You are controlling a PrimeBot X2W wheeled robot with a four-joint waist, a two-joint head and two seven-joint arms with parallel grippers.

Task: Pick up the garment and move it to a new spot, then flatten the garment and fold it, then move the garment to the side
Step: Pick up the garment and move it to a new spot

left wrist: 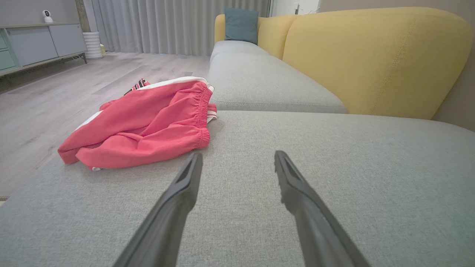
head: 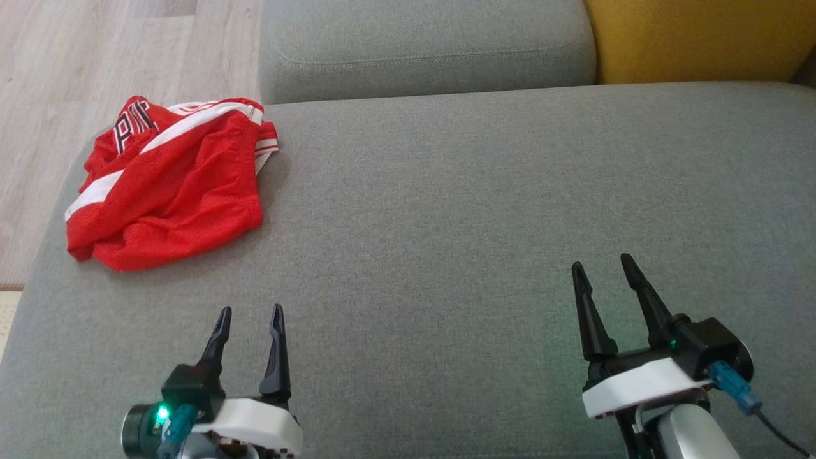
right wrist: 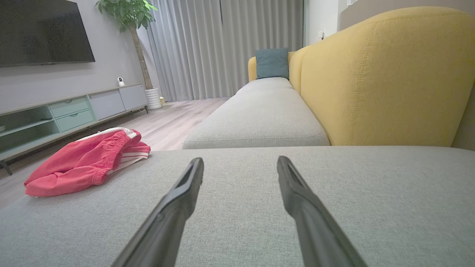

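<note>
The garment [head: 131,127] lies crumpled at the far left of the grey sofa seat [head: 446,210], showing black white-edged print and striped trim. Red mesh cloth [head: 178,197] with a gathered edge and white bands covers most of the heap; I cannot tell whether it is a separate piece. The heap appears as pinkish red cloth [left wrist: 148,126] in the left wrist view and as red cloth [right wrist: 78,163] in the right wrist view. My left gripper [head: 250,309] [left wrist: 238,153] is open, near the front edge, a short way in front of the heap's right part. My right gripper [head: 602,261] [right wrist: 240,158] is open, far to the right, nothing between its fingers.
A second grey seat cushion [head: 427,44] adjoins the far side, with a yellow backrest [head: 701,38] at the right. Wood floor [head: 76,57] drops off past the seat's left edge, close to the heap. A TV cabinet [right wrist: 74,111] stands across the room.
</note>
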